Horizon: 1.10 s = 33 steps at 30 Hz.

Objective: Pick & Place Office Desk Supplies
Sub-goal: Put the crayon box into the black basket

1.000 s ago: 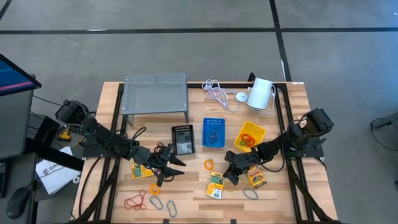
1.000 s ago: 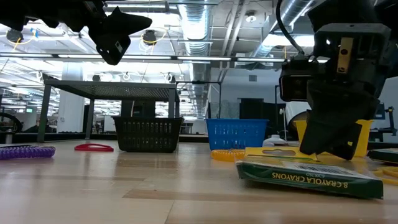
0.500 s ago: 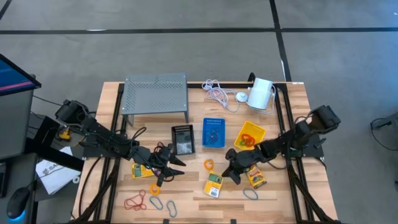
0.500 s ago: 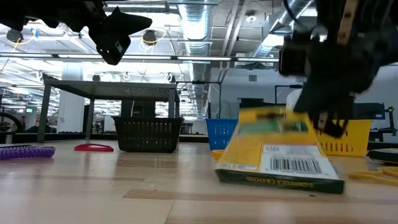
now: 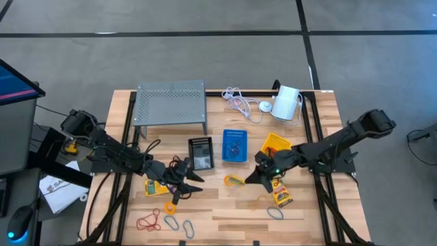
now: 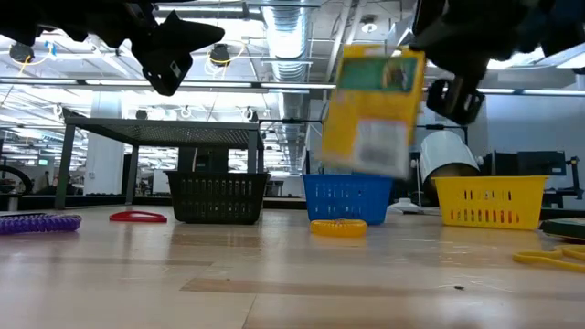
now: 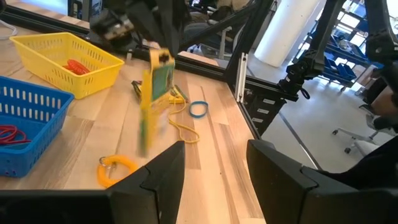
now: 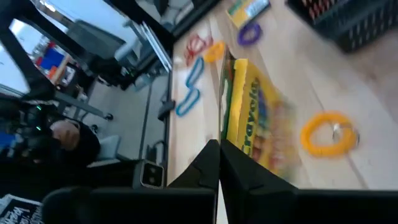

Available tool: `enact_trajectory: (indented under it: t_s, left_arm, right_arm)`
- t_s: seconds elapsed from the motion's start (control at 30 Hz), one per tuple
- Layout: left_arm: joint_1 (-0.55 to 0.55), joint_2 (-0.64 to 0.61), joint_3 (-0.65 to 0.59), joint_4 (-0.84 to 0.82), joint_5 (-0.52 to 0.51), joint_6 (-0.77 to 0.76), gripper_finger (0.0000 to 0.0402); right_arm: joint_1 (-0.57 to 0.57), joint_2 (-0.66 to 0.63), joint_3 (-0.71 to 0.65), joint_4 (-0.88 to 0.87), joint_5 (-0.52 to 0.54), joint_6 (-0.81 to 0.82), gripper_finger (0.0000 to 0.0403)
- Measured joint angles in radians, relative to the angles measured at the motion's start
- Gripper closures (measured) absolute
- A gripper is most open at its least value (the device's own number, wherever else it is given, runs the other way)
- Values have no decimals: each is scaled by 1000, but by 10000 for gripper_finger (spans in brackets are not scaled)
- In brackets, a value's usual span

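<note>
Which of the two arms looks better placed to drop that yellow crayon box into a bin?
The right. Its gripper is shut on the yellow crayon box, lifted clear of the table near the blue bin and yellow bin. The left gripper hovers farther off, holding nothing.

My right arm stretches in from the right edge toward the middle of the surface, its pincer (image 5: 259,173) raised clear of the wood with both fingers pressed tight on a crayon packet (image 6: 373,108), which hangs upright in the air. My left arm reaches in from the left side, its pincer (image 5: 183,179) hovering well above the table with fingers parted, gripping nothing.
</note>
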Motion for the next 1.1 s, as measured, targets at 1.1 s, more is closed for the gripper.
enact_trajectory:
  t_s: [1.1]
  left_arm:
    - [290,0,141,-96,94,137,143]
  right_arm:
    - [-89,-229,17,-85,-68,-206,403]
